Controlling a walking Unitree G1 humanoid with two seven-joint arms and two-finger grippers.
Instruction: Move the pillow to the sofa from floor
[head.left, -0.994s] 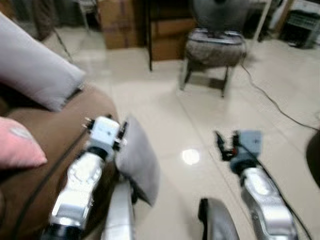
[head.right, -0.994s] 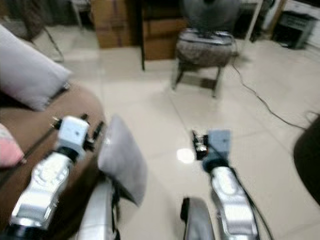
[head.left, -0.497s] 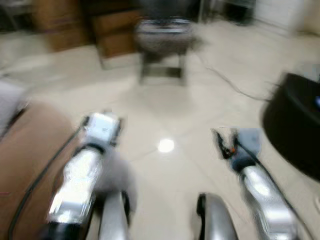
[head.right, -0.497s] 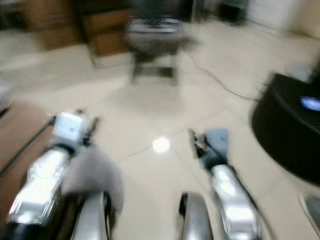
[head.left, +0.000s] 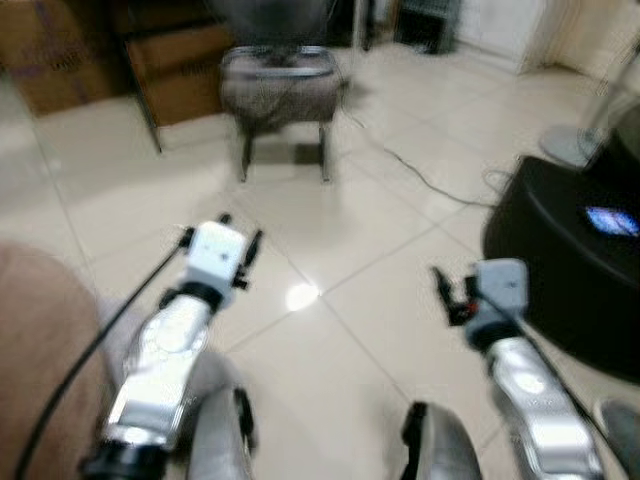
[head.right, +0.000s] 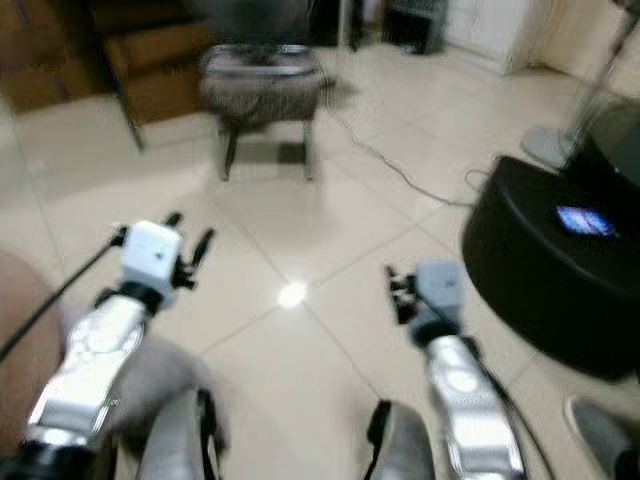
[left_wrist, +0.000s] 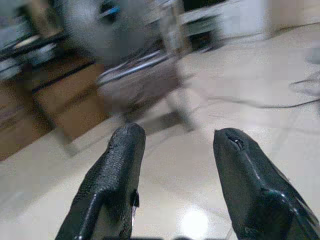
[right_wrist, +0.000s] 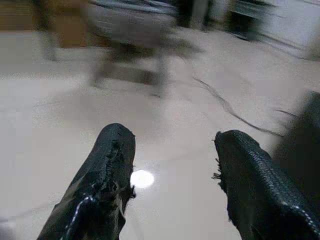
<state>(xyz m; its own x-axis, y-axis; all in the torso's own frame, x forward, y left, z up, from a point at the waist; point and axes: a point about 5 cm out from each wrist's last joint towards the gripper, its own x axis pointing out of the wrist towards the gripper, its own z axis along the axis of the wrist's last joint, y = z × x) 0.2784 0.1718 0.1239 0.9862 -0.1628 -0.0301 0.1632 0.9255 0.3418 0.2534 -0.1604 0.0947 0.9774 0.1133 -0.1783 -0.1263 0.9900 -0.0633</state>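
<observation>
Both grippers held out over the floor, empty.
Left gripper (left_wrist: 172, 165) and right gripper (right_wrist: 170, 170) gape open; the camera has swung right, bringing a black drum (head.left: 565, 260) into view.

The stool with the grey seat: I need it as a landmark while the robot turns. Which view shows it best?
The left eye view: the stool stands whole on the tiled floor, seat and legs visible, only mildly blurred. The right eye view shows it similarly. Both wrist views show it beyond their open black fingers, heavily smeared.

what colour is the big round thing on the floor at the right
Black, with a small blue glow on top; right eye view.
</observation>
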